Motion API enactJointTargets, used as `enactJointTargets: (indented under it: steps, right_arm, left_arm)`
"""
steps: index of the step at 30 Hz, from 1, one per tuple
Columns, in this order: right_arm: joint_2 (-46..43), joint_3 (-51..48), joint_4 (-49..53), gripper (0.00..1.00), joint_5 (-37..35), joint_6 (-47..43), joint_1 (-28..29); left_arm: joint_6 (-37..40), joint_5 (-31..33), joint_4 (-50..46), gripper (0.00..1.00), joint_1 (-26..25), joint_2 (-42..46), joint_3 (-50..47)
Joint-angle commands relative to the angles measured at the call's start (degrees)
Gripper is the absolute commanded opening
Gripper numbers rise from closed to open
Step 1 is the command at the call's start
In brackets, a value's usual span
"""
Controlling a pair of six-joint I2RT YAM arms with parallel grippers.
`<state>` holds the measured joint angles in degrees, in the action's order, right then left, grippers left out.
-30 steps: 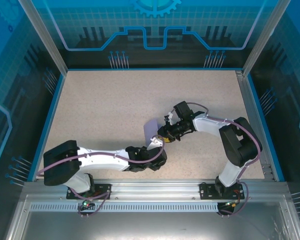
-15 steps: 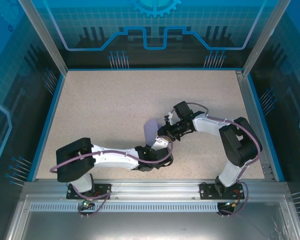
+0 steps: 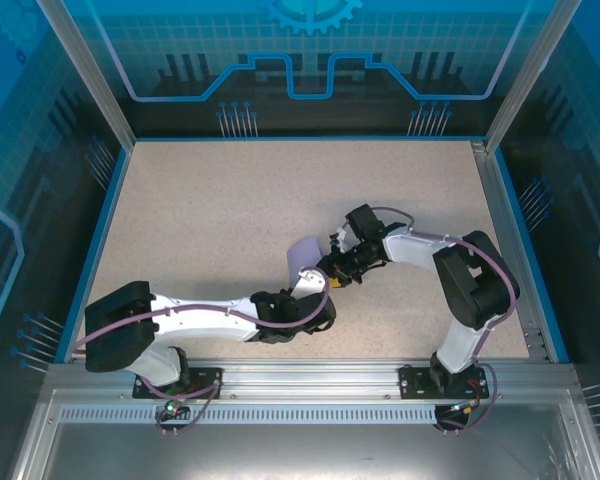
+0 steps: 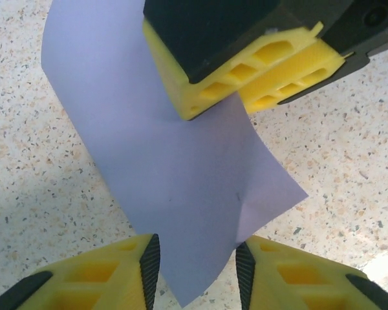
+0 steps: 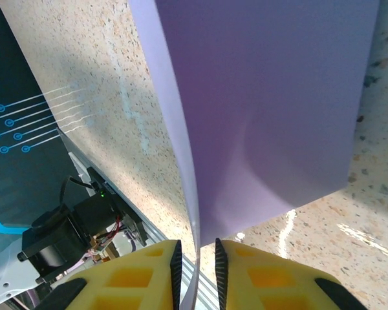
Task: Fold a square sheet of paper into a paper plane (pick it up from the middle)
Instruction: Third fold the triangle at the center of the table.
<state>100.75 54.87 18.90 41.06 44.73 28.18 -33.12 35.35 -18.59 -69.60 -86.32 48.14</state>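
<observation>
- Sheet [image 4: 174, 168] hung curved, off the table [image 3: 210, 200], mid-width and nearer the near edge.
- Right gripper [image 5: 197, 252] was clamped on one edge of it.
- Left gripper [image 4: 197, 255] straddled the opposite corner, jaws apart, not yet pinching.
- Risk: a skewed left closure could crumple the corner or tug the paper from the right grip.
- Any crease was hard to make out.

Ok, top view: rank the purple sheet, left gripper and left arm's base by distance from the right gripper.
1. purple sheet, pinched in the right gripper.
2. left gripper, just toward the near edge.
3. left arm's base, bottom left.
</observation>
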Motion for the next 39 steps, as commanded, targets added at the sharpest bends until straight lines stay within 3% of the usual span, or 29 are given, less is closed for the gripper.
enactJointTargets:
  steps: [1,7,12,19,39]
  right_arm:
    - [0.6,1.7,1.7,0.23,-0.1,-1.0,0.4]
    - [1.1,2.2,2.6,0.23,-0.6,-1.7,0.3]
    - [1.2,2.3,3.2,0.23,-1.2,-2.1,0.2]
    - [1.3,2.1,2.8,0.22,-1.1,-2.0,0.2]
    - [1.4,1.4,2.2,0.21,-0.5,-1.9,0.2]
  left_arm:
    - [-0.6,0.6,1.1,0.35,-0.1,1.1,-1.2]
    - [-0.2,-2.3,3.5,0.25,0.2,2.2,-2.3]
    - [1.6,-9.6,7.8,0.19,2.5,5.3,-4.8]
    - [2.5,-17.2,11.0,0.18,6.2,7.5,-7.4]
    - [0.5,-13.4,12.3,0.3,7.2,8.5,-7.0]
